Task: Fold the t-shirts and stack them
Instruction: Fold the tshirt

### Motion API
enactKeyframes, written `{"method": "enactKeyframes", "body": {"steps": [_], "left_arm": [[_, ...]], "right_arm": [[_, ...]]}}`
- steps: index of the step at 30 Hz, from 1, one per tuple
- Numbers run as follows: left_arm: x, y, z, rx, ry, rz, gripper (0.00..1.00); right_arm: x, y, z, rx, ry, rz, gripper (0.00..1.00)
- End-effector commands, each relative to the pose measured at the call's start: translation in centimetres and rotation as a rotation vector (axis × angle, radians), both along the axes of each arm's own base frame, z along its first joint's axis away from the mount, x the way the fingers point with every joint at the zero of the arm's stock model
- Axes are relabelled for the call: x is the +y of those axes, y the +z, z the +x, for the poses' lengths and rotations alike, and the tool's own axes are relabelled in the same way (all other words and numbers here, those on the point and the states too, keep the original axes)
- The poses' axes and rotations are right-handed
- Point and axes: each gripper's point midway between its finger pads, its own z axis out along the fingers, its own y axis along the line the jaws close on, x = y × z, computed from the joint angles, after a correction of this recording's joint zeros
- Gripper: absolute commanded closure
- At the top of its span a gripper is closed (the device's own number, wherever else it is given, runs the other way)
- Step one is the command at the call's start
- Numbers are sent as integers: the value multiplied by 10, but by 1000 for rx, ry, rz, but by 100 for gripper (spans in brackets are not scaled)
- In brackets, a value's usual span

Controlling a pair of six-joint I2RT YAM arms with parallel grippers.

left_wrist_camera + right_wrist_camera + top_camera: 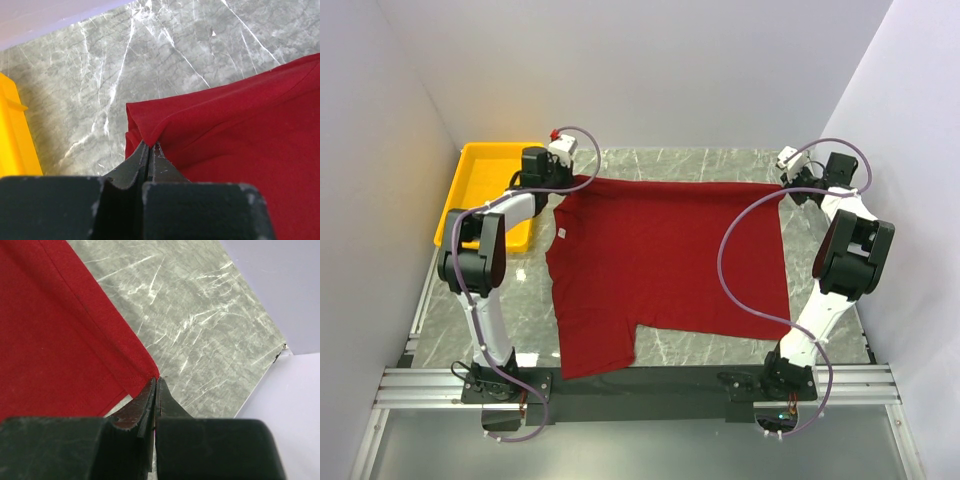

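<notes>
- Left wrist view: the left gripper (pixel 149 146) has its jaws pressed together on a pinched ridge of the t-shirt (pixel 235 135), at the shirt's far corner on the neck-label side; the cloth puckers up into the fingertips.
- Right wrist view: the right gripper (pixel 156 381) is clamped the same way on the shirt's stitched hem corner, at the far edge on the side opposite the label.
- Between the two grips, the shirt's far edge runs straight and fairly taut. The rest lies spread flat on the marble table (pixel 700 160), with one sleeve sticking out at the near edge.
- Judged from this, the first fold is in hand: both far corners are held and nothing is doubled over yet.
- The next move likely calls for both arms to open their jaws and let go of that edge.
- The yellow bin (pixel 470 152) sits just beyond the shirt's label side. It looks empty, though the left arm hides part of its floor.
</notes>
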Motion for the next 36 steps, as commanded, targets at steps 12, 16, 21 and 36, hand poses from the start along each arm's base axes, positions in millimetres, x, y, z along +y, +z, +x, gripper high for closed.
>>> {"method": "enactKeyframes", "body": {"steps": [12,16,21,36], "left_arm": [[-1,26,-15,-55,-10,34,99],[0,22,-21,-46,-3,38,99],[0,16,-25,-19,-4,51,99],[3,6,-30,15,22,81,99]], "right_arm": [[-12,3,-7,-12,-18,-59,100],[-16,-3,-10,4,-30,-73,100],[-20,-11,-10,26,-48,-78,100],[-11,-24,-22,70,-9,-68,100]]}}
